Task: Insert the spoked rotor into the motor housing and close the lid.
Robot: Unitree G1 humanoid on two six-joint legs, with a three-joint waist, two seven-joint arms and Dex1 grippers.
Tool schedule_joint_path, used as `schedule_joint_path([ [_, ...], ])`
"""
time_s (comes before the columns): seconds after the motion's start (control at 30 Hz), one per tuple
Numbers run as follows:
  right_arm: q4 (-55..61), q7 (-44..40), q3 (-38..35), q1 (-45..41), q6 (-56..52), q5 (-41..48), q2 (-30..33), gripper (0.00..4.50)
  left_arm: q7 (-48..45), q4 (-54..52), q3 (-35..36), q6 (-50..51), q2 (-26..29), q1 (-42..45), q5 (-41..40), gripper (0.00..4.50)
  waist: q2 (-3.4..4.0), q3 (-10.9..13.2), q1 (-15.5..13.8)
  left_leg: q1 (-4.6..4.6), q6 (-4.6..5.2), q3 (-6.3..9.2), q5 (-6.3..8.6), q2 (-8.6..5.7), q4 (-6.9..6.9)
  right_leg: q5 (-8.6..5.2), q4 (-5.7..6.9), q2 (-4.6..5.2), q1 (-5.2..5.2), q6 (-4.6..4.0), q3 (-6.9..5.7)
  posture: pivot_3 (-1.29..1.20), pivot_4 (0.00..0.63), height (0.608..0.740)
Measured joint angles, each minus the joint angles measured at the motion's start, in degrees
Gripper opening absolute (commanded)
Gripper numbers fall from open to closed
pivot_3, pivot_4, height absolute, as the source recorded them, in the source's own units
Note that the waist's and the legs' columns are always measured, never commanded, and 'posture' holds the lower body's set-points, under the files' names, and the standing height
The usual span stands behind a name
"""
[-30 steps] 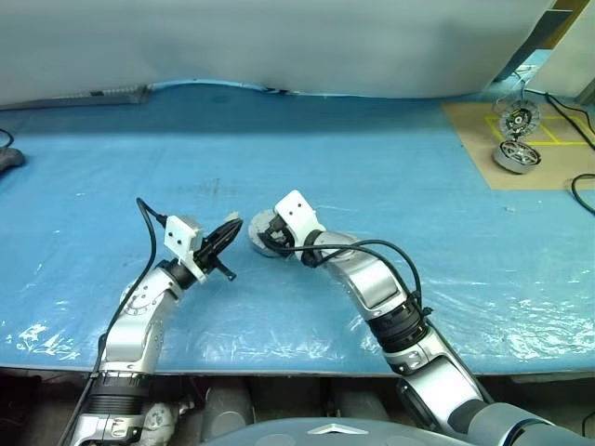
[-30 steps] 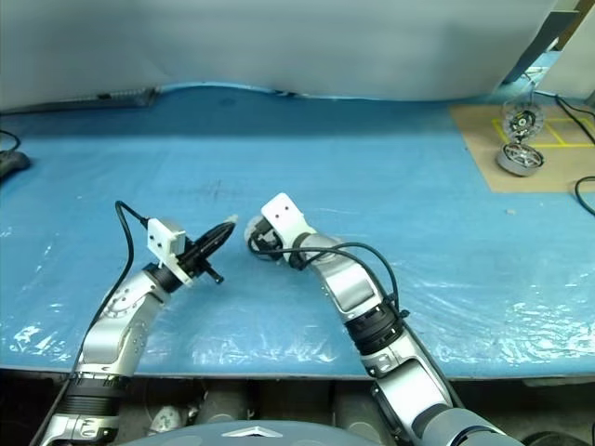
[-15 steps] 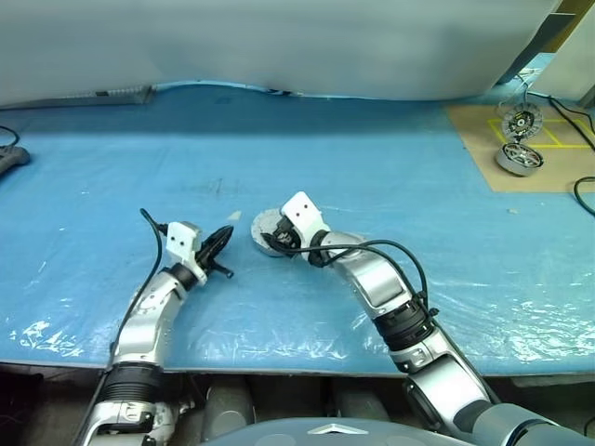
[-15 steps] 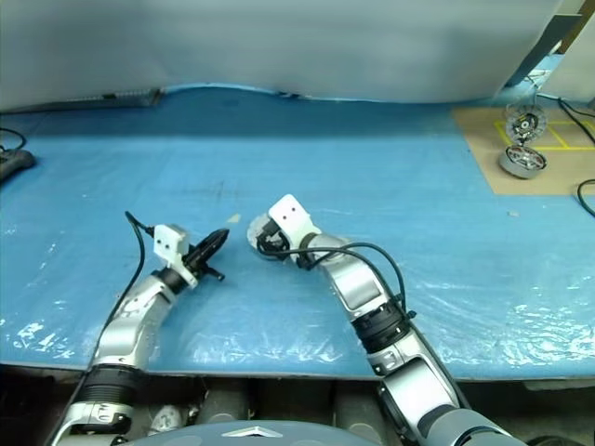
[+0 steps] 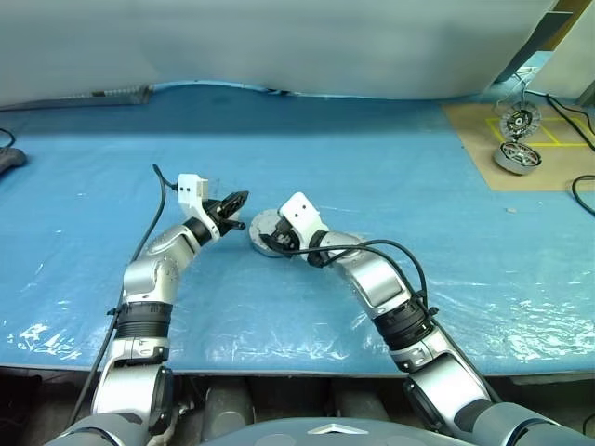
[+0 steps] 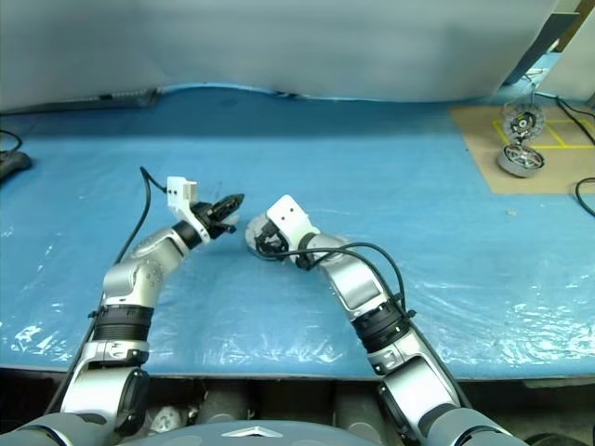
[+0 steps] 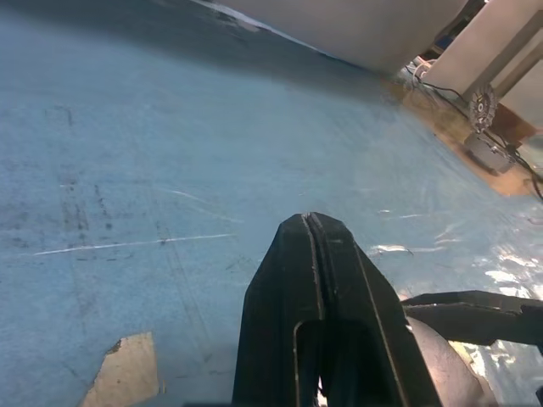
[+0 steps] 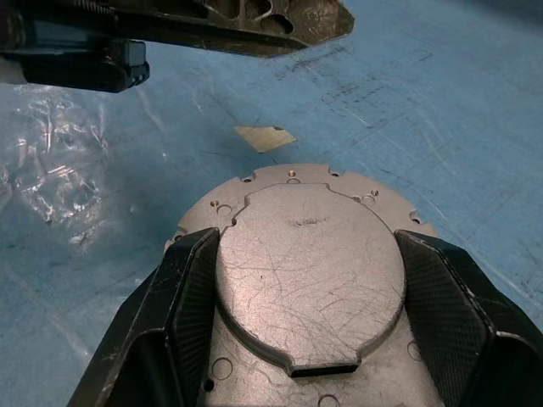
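Motor housing [image 5: 265, 232] mid-frame held above blue counter [image 5: 390, 177], lid [image 8: 310, 263] down, plain grey face up. Right gripper [image 8: 310, 297] jaws straddle its rim. Left gripper [image 5: 234, 201] jaws closed, empty, just beside. Likely rigid, heavy metal, smooth; grip by rim.

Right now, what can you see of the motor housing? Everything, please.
The motor housing is a round, dull-silver metal piece, held up above the blue sheet. Its upward face is plain grey and scratched: a raised plate with a notched outline on a wider flange ringed with small holes. No windings show, so the lid looks shut. The right claw straddles it, a finger at each side. The shut left claw hovers beside it.
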State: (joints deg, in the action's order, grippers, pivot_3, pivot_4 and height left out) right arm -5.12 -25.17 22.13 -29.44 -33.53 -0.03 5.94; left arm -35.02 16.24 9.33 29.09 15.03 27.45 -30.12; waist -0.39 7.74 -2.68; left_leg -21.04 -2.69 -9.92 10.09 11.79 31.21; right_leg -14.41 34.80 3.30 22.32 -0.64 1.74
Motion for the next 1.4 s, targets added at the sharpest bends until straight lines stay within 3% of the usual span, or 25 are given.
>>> schedule_joint_path([
  [0.3,-0.09,0.15,0.03,-0.12,0.09,-0.02,-0.01,2.95,-7.8,4.62,-3.39,5.72,4.64,1.66,0.46,0.0,0.01,0.01,-0.07,-0.02,0.0,0.01,0.0,0.01,-0.03,-0.14,-0.02,0.03,0.01,-0.22,-0.01,0.0,0.15,0.74],
  [0.83,-1.23,0.0,0.36,-0.5,1.72,-0.43,0.17,2.95,-12.5,-1.74,-8.81,4.92,8.08,-1.8,5.48,0.0,0.07,-0.01,-0.02,0.08,0.02,0.0,0.02,0.02,-0.21,-0.37,-0.06,0.09,0.01,0.14,0.05,0.0,0.15,0.74],
  [1.0,-1.67,-0.5,0.24,-0.18,3.05,-0.58,0.56,4.48,-12.86,-1.5,-9.22,4.39,7.86,-1.31,6.43,0.0,0.09,-0.01,-0.2,0.06,0.02,0.0,0.02,0.02,-0.26,-0.4,-0.1,0.13,0.02,0.16,0.05,0.0,0.15,0.74],
  [1.27,0.65,-2.24,-3.14,2.64,3.37,1.01,1.24,4.48,-13.26,-0.84,-10.36,2.06,7.13,-0.25,7.72,0.0,0.08,-0.02,-1.32,-0.03,0.01,-0.02,0.01,0.01,-0.39,-0.3,-0.28,0.19,0.02,-0.05,0.04,0.0,0.15,0.74],
  [1.4,5.39,-3.98,-9.68,5.42,-1.92,7.3,0.99,4.48,-13.47,-0.45,-10.52,1.89,7.17,0.16,7.94,0.0,0.08,-0.02,-1.43,-0.07,0.01,-0.02,0.01,-0.02,-0.52,-0.21,-0.28,0.17,0.08,0.11,0.01,0.0,0.15,0.74],
])
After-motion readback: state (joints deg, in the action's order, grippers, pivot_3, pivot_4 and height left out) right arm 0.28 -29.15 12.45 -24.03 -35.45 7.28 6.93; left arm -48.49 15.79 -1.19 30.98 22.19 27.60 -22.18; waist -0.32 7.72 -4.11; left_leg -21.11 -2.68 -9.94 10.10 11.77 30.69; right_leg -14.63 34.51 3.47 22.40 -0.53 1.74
